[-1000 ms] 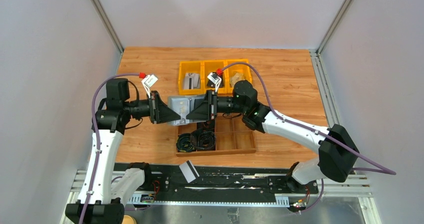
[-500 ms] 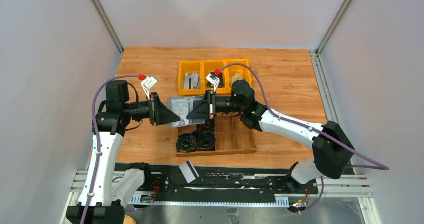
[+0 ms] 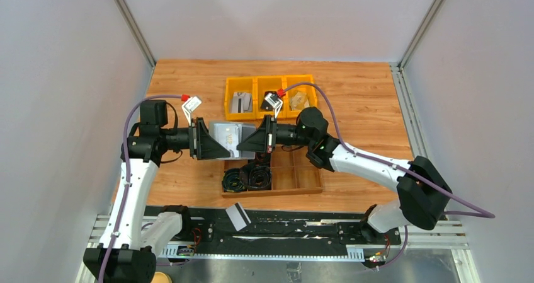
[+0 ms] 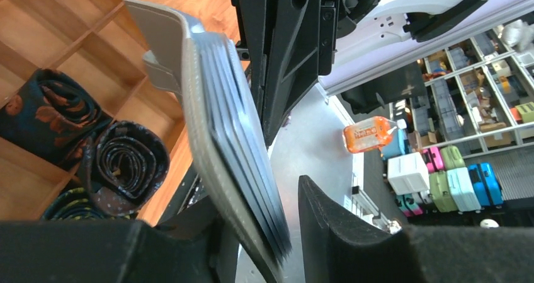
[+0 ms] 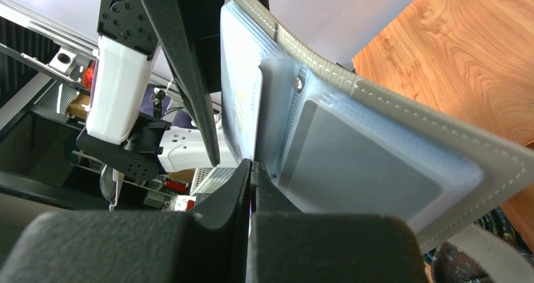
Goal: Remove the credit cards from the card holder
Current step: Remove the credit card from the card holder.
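Note:
The grey card holder [image 3: 224,132] hangs open in the air between my two grippers, above the wooden tray. My right gripper [image 3: 240,149] is shut; in the right wrist view its fingertips [image 5: 252,167] pinch the lower edge of a white credit card [image 5: 240,97] sticking out of the card holder [image 5: 403,132]. My left gripper [image 4: 271,232] is open: the card holder [image 4: 198,106], with its stack of sleeved credit cards [image 4: 249,150], leans on one finger, and a gap separates it from the other finger [image 4: 327,226]. Another credit card [image 3: 237,216], with a dark stripe, lies on the black rail.
Three yellow bins [image 3: 271,81] stand behind the grippers with small items inside. A wooden divided tray [image 3: 296,179] sits below them with dark coiled rolls [image 3: 247,178] in its left compartments. Metal rails run along the near edge.
The right jaws have closed onto the card at the holder. The left jaws have opened away from the holder. The left gripper and the holder shifted slightly.

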Motion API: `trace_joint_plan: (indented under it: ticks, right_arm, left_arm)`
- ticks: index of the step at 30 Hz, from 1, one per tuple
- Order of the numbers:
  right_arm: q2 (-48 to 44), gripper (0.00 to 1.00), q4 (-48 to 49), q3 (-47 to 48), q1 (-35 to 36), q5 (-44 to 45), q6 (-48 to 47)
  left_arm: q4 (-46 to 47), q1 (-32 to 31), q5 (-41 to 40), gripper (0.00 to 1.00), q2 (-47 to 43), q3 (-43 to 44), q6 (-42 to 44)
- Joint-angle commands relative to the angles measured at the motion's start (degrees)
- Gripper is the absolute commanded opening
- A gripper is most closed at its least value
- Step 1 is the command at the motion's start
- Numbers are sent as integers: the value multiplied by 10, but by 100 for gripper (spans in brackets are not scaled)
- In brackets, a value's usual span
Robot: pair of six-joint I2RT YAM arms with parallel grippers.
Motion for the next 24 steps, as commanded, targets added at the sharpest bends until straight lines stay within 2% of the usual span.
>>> trace_joint_plan:
  ticks: [1,5,10,15,17,18,21,23,24]
  right_arm:
    - [-32,0,36,-28,6,8,-1]
    - [-49,0,45,-48,6,9,-1]
    - [-58,0,56,-65,7,11,5]
    - [-52,0,67,-63,7,9,14]
    - [-50,9,79,-61,6,17,24]
    - [-48,18,85,-57,6,21,30]
    - [-41,37,95,-36,6,31,35]
    - [-31,39,85,-16,4,34,32]
    - [-25,36,85,-8,4,33,33]
  left_arm:
    - [-15,-4,69,35,4,19,-6]
    - [-15,-3,68,23,5,26,-8]
    - [-15,-4,73,22,4,32,-12]
    - [-15,-3,75,15,-1,36,-20]
    - [-15,-3,72,12,-6,37,-19]
    - [-16,-3,70,11,-8,38,-17]
    - [-16,-4,65,8,-12,38,-17]
    - [-15,-3,61,7,-15,38,-15]
    - [-14,-4,61,7,-15,38,-15]
